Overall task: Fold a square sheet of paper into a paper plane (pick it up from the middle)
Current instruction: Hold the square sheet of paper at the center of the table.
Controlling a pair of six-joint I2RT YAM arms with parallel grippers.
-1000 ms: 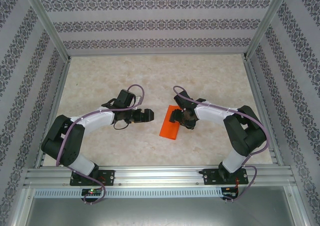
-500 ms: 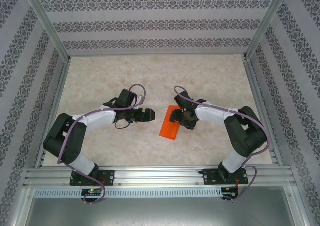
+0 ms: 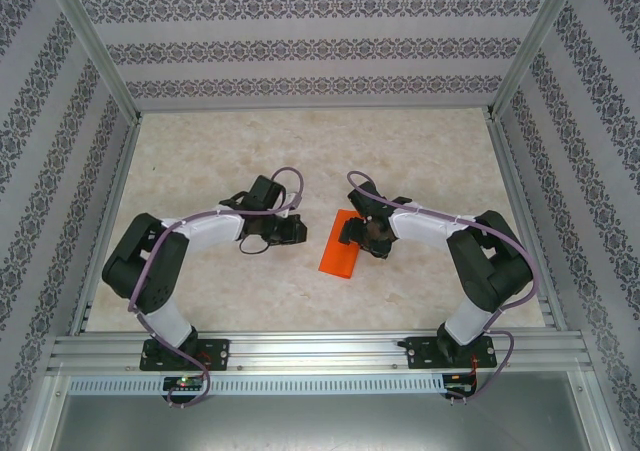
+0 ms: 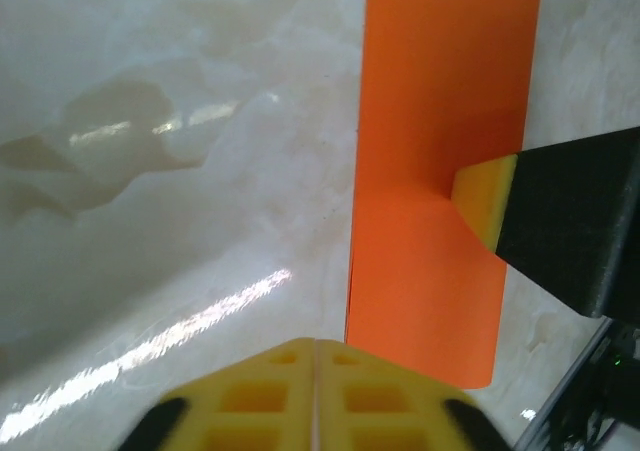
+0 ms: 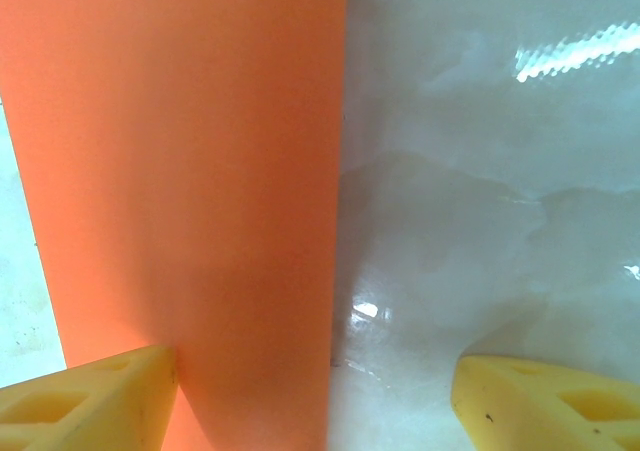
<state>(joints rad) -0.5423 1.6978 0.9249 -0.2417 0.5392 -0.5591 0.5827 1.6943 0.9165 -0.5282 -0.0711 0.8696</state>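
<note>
Left jaws shut, arm [image 3: 200,233] bent inward

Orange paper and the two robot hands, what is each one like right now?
square sheet of paper: folded into a narrow strip, lying on the table.
left gripper: shut, empty, beside the paper.
right gripper: open, one finger on the paper.

The square sheet of paper [image 4: 440,121], folded into an orange strip, lies flat on the pale marbled tabletop [image 4: 170,171]. Just beside the sheet's near left corner, the left pincer [image 4: 315,349] has its yellow pads pressed together, empty. The right pincer's pad [image 4: 485,193] touches the sheet's right edge.
</note>
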